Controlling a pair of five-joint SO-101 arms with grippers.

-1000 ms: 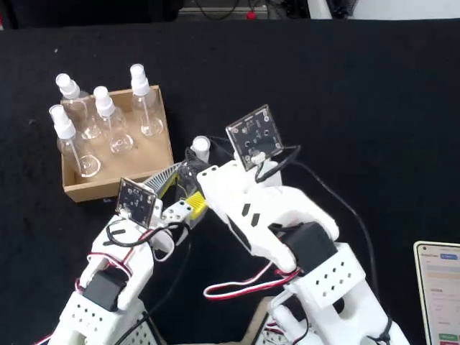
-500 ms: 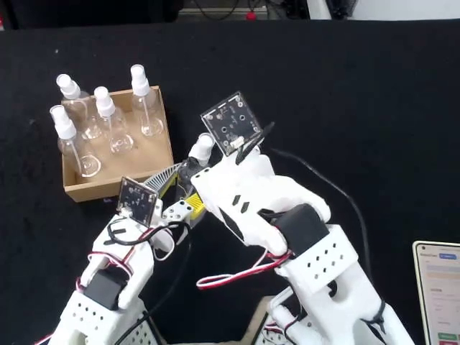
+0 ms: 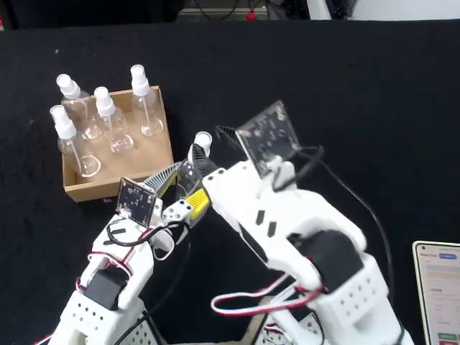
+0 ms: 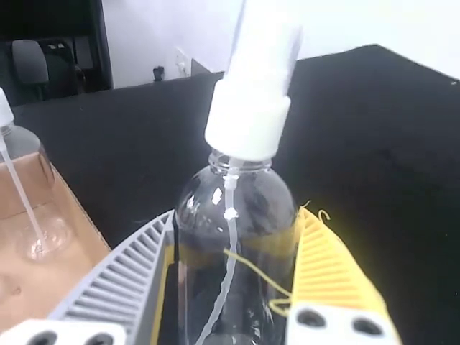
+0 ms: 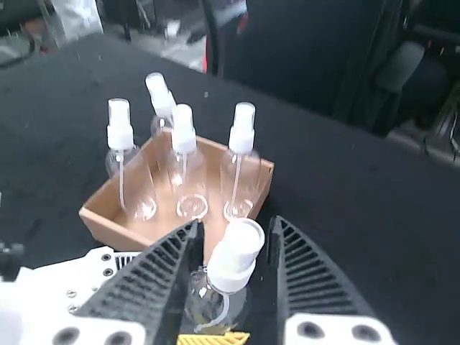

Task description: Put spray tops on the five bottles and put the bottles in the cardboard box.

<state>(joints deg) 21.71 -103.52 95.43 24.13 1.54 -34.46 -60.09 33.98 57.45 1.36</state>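
— The left fingers (image 4: 327, 273)?
— Closed tight on the body of the upright clear plastic bottle (image 4: 230, 215).
— The right fingers (image 5: 309, 280)?
— Narrowly parted, flanking its white spray top (image 5: 237, 251). Just beyond their tips, the brown cardboard box (image 5: 108, 215) holds four capped clear bottles (image 5: 183, 165).

Four clear bottles (image 3: 147, 115) are standing upright inside the open cardboard box (image 3: 154, 162), each wearing a white spray top (image 3: 139, 77), with the box sitting toward ten o'clock in the high view. The fifth bottle (image 3: 188, 172) is held up just off the box's four o'clock corner, pinched in the left gripper (image 4: 233, 241). It is carrying its own white cap (image 3: 202, 142) on the neck, with the dip tube hanging down inside.
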